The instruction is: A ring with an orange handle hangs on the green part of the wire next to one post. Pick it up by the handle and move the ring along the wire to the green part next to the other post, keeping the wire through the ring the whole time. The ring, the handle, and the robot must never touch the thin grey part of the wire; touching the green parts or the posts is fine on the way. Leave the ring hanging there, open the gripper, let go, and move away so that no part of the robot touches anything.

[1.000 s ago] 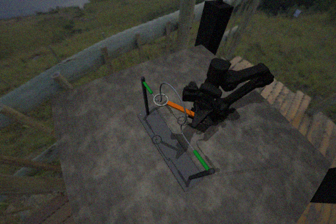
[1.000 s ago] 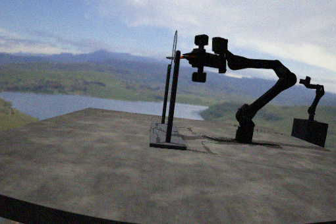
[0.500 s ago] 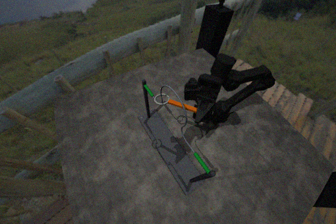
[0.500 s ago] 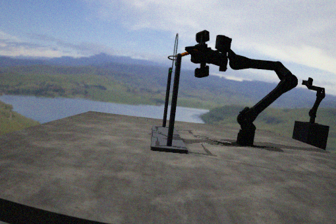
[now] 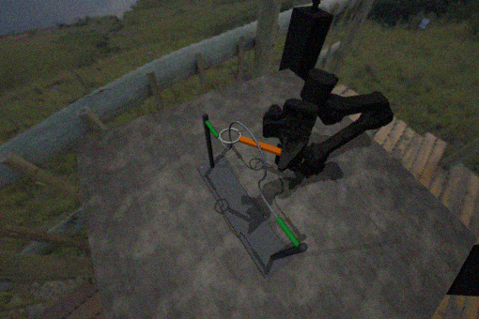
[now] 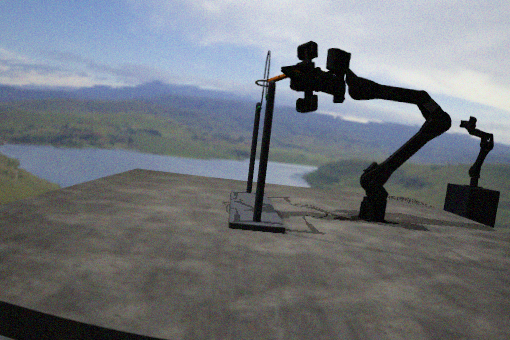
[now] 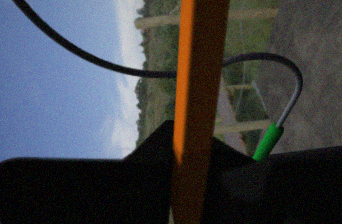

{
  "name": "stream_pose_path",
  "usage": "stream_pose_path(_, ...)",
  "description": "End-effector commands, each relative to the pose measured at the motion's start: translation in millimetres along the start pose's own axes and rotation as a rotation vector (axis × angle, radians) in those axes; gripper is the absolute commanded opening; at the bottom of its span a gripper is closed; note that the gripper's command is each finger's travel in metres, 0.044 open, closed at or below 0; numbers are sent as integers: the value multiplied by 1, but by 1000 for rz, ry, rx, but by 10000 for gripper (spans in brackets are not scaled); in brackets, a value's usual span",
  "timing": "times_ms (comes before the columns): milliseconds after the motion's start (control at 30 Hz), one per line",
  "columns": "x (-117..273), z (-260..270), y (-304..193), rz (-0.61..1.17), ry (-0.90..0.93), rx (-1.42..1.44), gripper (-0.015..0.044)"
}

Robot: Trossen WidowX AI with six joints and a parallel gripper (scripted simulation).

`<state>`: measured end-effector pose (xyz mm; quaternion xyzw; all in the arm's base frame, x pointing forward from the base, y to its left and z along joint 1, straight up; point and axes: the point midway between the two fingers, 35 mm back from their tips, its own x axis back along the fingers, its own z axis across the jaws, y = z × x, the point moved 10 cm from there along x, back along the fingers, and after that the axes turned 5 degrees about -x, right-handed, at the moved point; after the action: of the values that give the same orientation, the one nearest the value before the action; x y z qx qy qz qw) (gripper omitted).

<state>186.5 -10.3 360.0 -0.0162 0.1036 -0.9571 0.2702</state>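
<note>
The ring (image 5: 221, 140) (image 6: 257, 82) is around the thin grey wire (image 5: 268, 204) (image 7: 94, 61), close to the inner end of the left post's green part (image 5: 211, 129). I cannot tell whether the ring touches the wire. The orange handle (image 5: 270, 148) (image 6: 277, 78) (image 7: 199, 75) points from the ring towards the arm. My gripper (image 5: 281, 157) (image 6: 284, 75) (image 7: 175, 129) is shut on the handle's outer end, on the arm's side of the wire. The other green part (image 5: 288, 231) is by the near post. One green part (image 7: 268, 142) shows in the wrist view.
The left post (image 5: 209, 147) (image 6: 254, 150) and near post (image 5: 286, 251) (image 6: 263, 160) stand on a flat grey base. In the top view the wire's arch crosses over the handle. A second arm stands on a dark block (image 6: 471, 204) away from the rig.
</note>
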Motion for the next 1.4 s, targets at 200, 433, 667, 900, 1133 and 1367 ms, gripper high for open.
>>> stream_pose_path(200, -1, 4, 0, -8, -60, 99, -150)
stream_pose_path(433, -1, 4, -1, -19, -115, 189, -150)
stream_pose_path(667, -2, 4, -1, -31, -174, 283, -150)
stream_pose_path(900, -2, 4, -2, -43, -233, 377, -150)
stream_pose_path(1133, -3, 4, -3, -57, -292, 472, -150)
stream_pose_path(1367, -4, 3, -4, -71, -351, 567, -150)
